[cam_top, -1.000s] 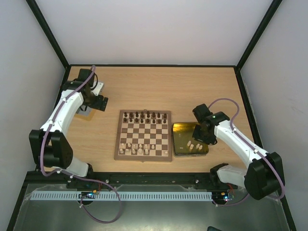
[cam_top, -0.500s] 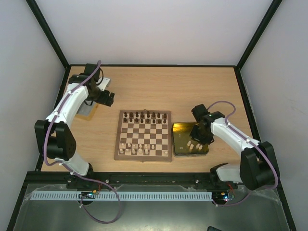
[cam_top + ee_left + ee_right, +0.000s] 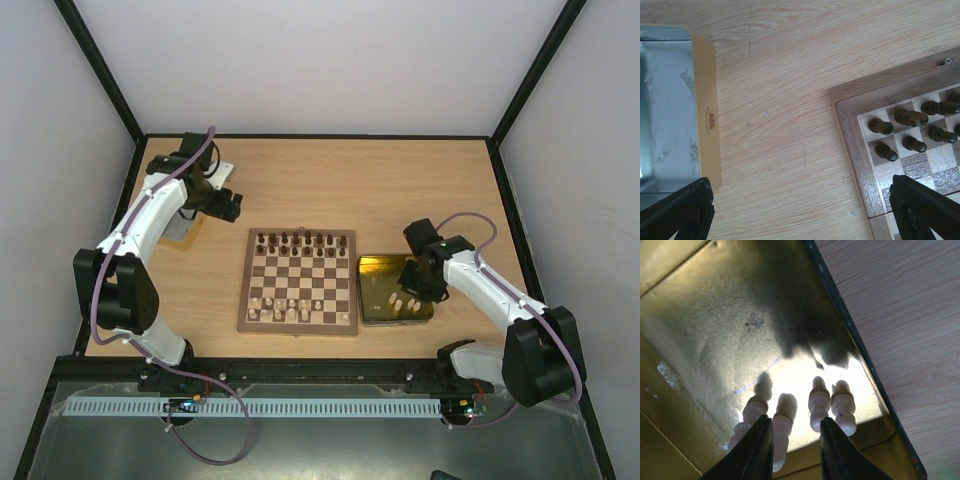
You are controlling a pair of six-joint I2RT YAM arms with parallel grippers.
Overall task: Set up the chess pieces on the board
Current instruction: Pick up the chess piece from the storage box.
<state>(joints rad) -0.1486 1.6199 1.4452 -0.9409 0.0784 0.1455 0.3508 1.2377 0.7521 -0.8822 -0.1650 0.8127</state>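
Observation:
The board [image 3: 298, 280] lies mid-table, with dark chess pieces [image 3: 298, 240] along its far rows and cream ones [image 3: 290, 310] along its near rows. Several cream pieces [image 3: 402, 300] stand in the gold tray [image 3: 378, 268] to the board's right. My right gripper [image 3: 414, 290] hangs over them. In the right wrist view its fingers [image 3: 757, 450] stand a little apart above the cream pieces [image 3: 782, 430], gripping none. My left gripper [image 3: 231, 207] is wide open over bare table off the board's far left corner. The left wrist view shows that board corner [image 3: 852, 145] with dark pieces [image 3: 910, 118].
A silver tray [image 3: 665, 100] with a tan rim [image 3: 707, 110] lies left of the left gripper, partly under that arm [image 3: 150, 215]. Black frame rails edge the table, with white walls behind them. The gold tray's near right rim [image 3: 880, 425] sits close to the right fingers.
The left gripper has swung from over the silver tray toward the board's far left corner. The right gripper has shifted slightly over the gold tray.

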